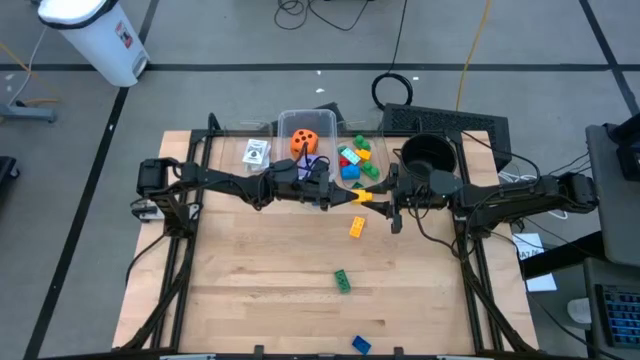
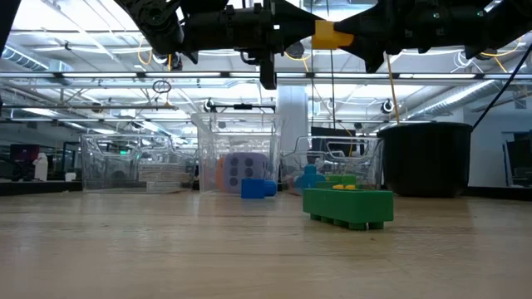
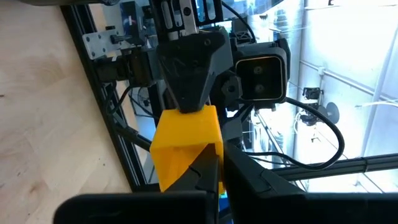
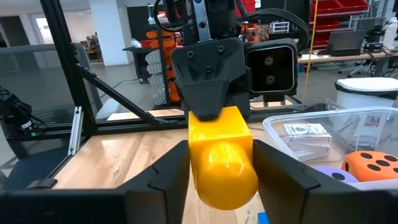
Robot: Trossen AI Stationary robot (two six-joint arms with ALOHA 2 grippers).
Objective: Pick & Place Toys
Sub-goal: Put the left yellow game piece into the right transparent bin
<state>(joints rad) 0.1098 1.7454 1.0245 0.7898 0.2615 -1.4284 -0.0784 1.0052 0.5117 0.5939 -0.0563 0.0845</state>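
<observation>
Mid-air handover above the table: left gripper (image 1: 335, 196) pinched tight on a yellow brick (image 1: 358, 197), raised clear of the bins (image 1: 308, 121). Right gripper (image 1: 385, 197) faces it, fingers straddling the brick's far end, apparently not yet clamped, ready to take it.

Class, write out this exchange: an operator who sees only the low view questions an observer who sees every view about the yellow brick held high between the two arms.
Operator: Which gripper has the yellow brick up there?
Observer: The left gripper is shut on the yellow brick, facing the right gripper.
Operator: Is anything lying behind the green brick?
Observer: A second yellow brick lies on the table, apart from the green brick and farther from your camera.
</observation>
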